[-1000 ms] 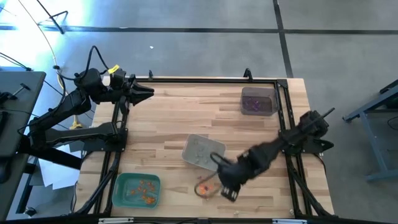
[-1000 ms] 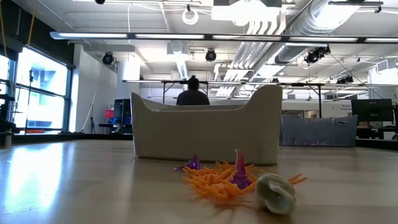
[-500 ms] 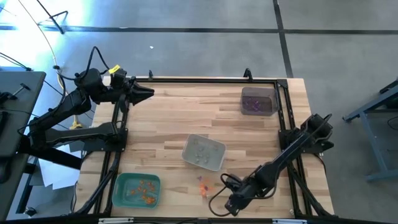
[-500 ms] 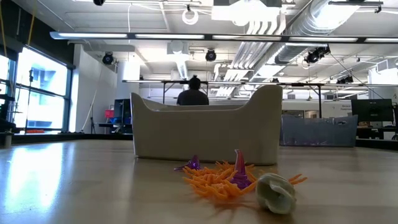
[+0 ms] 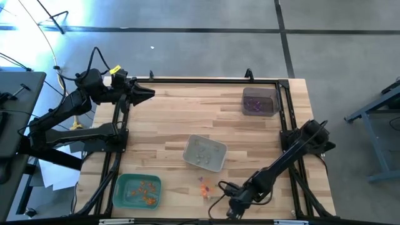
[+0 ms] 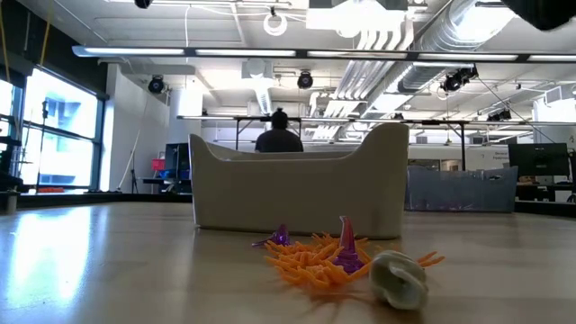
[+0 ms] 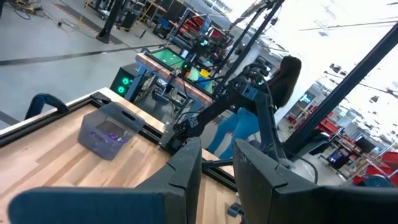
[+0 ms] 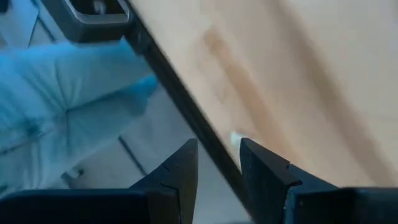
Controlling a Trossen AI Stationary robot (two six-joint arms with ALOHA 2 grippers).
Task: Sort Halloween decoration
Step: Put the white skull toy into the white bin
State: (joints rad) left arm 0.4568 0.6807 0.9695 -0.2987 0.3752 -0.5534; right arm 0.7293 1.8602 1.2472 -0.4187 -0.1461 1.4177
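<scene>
High view: right gripper, fingers slightly parted and empty, sits at the near table edge; loose trinket pile lies just inboard-left of it; left arm far off.

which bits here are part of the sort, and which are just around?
Job:
- loose trinkets near the table's front edge
- green tray with orange pieces
- grey tray with pale pieces
- dark tray with purple pieces
- right tool at the front edge

Just around:
- left tool, waiting at the back-left corner
- person in the room
</scene>
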